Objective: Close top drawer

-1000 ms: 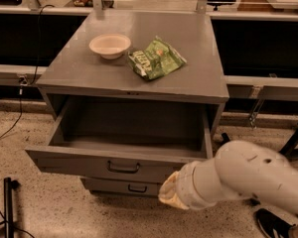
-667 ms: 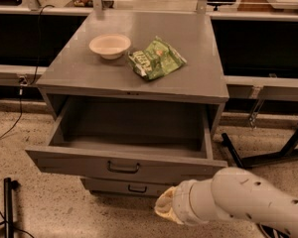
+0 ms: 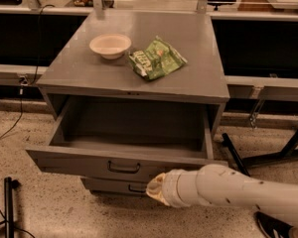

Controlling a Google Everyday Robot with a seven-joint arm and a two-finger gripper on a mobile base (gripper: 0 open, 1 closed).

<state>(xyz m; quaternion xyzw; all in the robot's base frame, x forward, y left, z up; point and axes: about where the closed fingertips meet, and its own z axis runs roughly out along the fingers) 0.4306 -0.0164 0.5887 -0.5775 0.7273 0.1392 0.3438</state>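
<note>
Grey top drawer (image 3: 64,160) – open | hand (image 3: 156,188) – just below its front

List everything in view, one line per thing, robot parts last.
Cabinet: one, grey, centre.
Top drawer: one, grey, pulled open, dark loop handle on its front.
Lower drawer: one visible, grey, beneath the top drawer.
Bowl: one, cream, cabinet top, left.
Snack bag: one, green, cabinet top, right of the bowl.
Arm: one, white, lower right.
Gripper: one, cream, before the lower drawer, under the top drawer's front.
</note>
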